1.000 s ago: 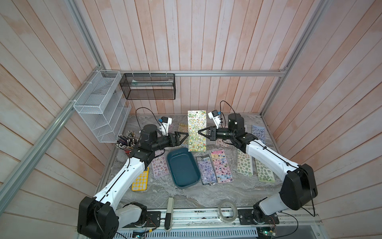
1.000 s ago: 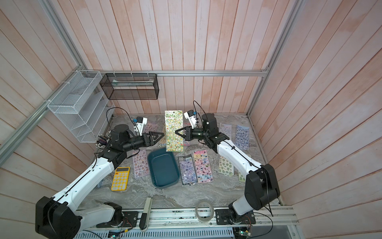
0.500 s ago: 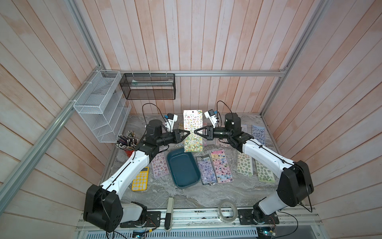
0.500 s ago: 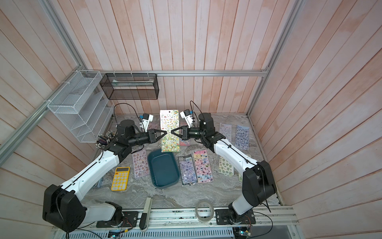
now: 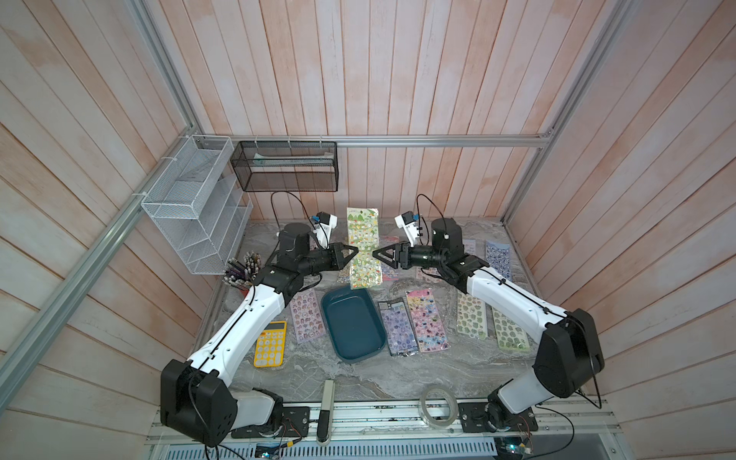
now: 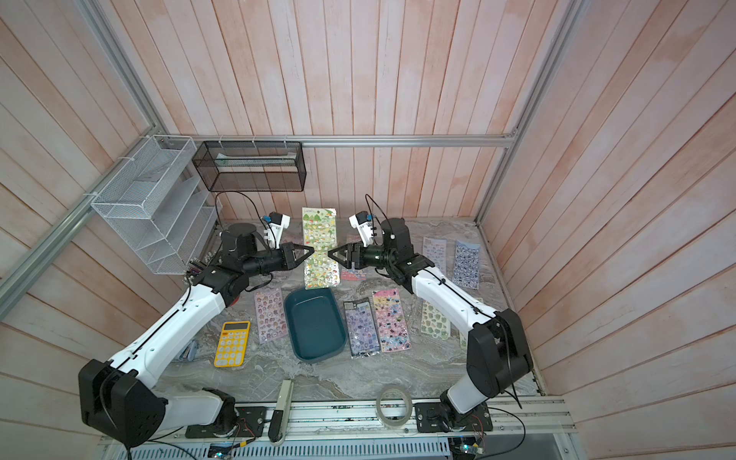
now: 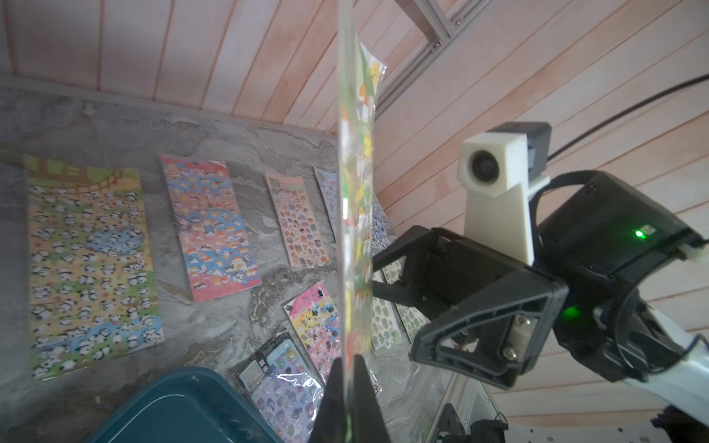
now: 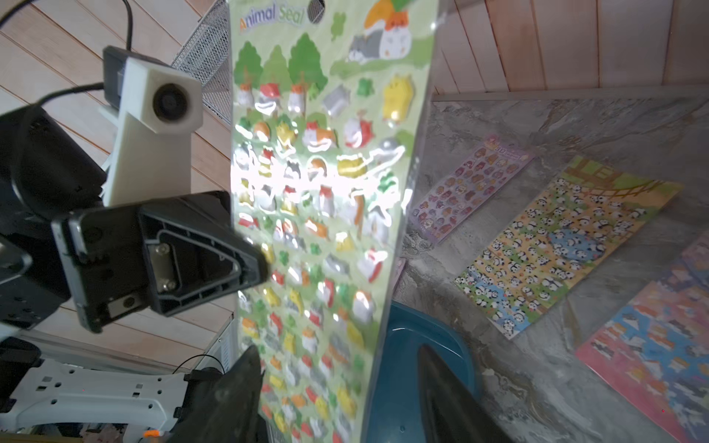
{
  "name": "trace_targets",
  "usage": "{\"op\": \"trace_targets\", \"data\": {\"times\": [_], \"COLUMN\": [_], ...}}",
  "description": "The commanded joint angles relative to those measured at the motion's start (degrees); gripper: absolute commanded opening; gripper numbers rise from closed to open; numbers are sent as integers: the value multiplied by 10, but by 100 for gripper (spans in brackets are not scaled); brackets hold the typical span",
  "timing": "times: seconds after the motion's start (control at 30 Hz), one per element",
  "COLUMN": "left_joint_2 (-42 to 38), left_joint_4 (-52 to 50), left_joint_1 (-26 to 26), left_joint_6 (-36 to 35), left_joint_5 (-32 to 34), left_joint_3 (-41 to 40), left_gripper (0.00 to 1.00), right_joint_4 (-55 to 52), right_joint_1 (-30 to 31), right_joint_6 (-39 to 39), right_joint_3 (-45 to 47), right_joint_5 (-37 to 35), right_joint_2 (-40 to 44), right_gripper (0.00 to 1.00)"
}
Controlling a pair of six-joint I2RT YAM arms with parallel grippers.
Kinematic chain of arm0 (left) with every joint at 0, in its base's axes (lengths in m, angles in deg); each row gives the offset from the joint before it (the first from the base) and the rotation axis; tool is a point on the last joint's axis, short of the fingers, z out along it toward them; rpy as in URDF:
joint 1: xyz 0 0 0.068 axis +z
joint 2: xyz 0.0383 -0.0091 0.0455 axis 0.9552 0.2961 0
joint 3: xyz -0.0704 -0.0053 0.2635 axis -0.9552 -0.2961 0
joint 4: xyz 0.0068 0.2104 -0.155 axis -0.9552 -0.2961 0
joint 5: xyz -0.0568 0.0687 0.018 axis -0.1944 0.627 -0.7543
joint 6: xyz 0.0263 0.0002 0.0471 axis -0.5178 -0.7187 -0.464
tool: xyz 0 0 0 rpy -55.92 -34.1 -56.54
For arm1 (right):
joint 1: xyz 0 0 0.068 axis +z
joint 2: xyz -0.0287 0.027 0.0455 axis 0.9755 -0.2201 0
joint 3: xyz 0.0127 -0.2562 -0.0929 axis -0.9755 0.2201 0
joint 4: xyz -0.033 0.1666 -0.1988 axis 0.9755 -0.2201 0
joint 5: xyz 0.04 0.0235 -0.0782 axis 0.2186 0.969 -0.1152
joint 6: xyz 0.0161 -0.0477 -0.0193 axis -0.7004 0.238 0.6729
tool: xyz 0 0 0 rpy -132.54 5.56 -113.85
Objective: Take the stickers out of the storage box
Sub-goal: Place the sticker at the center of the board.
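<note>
Now the shallow dark teal plastic storage box [image 5: 352,326] lies empty mid-table among flat sticker sheets [image 5: 425,320], and a long green clear-sleeved sticker sheet [image 5: 363,247] hangs upright in the air at its 12 o'clock. Light, bendy and slick, it likely handles best pinched mid-edge: the left gripper [image 5: 355,251] is clenched on its 9 o'clock edge, the right gripper [image 5: 374,253] spread at 3 o'clock, gripping nothing.

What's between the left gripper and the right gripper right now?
A green sticker sheet, held upright. The left gripper is shut on one long edge; the right gripper stands open at the other. It shows in both top views.
</note>
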Motion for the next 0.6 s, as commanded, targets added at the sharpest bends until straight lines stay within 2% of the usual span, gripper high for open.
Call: {"op": "trace_targets", "data": {"times": [0.0, 0.1, 0.27, 0.43, 0.57], "left_joint_2": [12, 55, 154, 260, 355], "left_joint_4": [-113, -190, -290, -350, -396], "left_joint_1": [12, 15, 21, 29, 58], "left_joint_6": [-70, -107, -137, -164, -191], "left_joint_5": [101, 193, 391, 497, 518], "left_joint_3": [75, 134, 224, 322, 435], "left_gripper": [0, 0, 0, 0, 0], "right_joint_4": [-3, -9, -24, -38, -20], "right_joint_1": [0, -1, -7, -10, -15], "right_joint_6": [27, 44, 67, 90, 85], "right_joint_3": [7, 26, 60, 87, 112], "right_joint_5": [-61, -106, -141, -163, -150], "right_joint_2": [58, 91, 126, 148, 148], "right_gripper": [67, 67, 69, 69, 70]}}
